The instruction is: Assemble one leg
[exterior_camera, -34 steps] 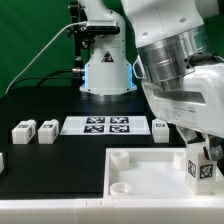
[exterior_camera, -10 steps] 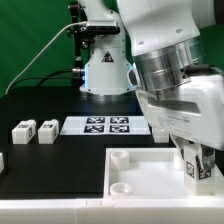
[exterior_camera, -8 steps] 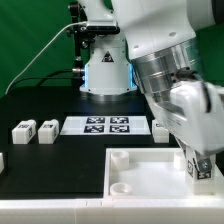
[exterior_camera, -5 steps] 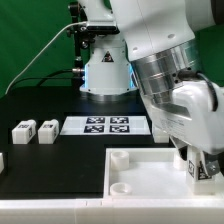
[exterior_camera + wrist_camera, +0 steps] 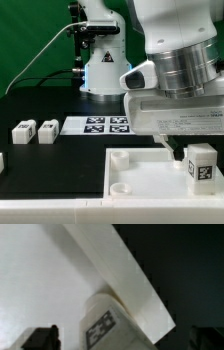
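Clearly, claw (image 5: 115, 339) spread wide, straddling leg (image 5: 202, 165) untouched.

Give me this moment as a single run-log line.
stage: leg upright at tray's corner on the exterior view's right | pincer: open, leg between fingers, ungripped | spare legs: beside marker board

leg (image 5: 108, 328) (marker showing), white tray wall (image 5: 115, 269)

Your arm reaches in from above on the exterior view's right, its wide grey wrist tilted downward. The gripper (image 5: 128, 339) hangs with its dark fingers (image 5: 40, 338) spread wide apart (both tips show in the wrist view), gripping nothing.
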Controlling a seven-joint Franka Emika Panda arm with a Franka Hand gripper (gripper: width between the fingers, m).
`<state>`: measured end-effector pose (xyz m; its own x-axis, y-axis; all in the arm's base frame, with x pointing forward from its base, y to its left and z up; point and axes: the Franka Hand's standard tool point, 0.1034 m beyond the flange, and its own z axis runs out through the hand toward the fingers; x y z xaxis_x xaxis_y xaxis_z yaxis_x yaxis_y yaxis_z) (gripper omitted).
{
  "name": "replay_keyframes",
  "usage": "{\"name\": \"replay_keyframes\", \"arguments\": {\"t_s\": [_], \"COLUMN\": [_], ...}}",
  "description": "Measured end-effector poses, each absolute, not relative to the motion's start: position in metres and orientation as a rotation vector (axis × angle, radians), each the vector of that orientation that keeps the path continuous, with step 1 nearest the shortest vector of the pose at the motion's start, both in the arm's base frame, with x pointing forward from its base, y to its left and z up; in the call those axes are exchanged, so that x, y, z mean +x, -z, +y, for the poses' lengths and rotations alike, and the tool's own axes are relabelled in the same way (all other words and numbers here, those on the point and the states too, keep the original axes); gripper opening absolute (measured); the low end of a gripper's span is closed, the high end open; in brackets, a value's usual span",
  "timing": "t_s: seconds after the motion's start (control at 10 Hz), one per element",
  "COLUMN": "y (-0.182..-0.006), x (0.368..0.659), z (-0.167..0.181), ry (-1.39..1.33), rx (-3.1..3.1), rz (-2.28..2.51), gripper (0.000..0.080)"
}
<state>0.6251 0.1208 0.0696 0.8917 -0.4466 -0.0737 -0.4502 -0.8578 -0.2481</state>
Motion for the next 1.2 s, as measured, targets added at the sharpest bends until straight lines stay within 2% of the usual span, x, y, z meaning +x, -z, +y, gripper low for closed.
{"name": "replay_keyframes", "arguments": {"t_s": [0.4, 0.6, 0.7, 0.8, 0.9, 1.0, 1.2], "y": [-0.0706, -0.0702, -0.0702, -0.0702, -0.0700, -0.0692, -0.0694], "x": [0.6278, 0.6283, 0.6282, 0.6282, 0.6285, 0.6287, 0.6290], "z": [0.1246, 0.1210, 0.1216, 0.1217, 0.1196, 0.1159, 0.1160], "ry": [0.097, 0.116, 0.114, 0.111, 0.110, 0.102, 0.071], "rx": [-2.911, -2.912, -2.912, -2.912, -2.915, -2.918, -2.896], "rz": [0.036, -0.120, -0.111, -0.083, -0.061, 0.022, 0.315], "gripper": [0.0649, 0.0649, 0.0501, 0.0501, 0.0363, 0.0304, 0.0303]}}
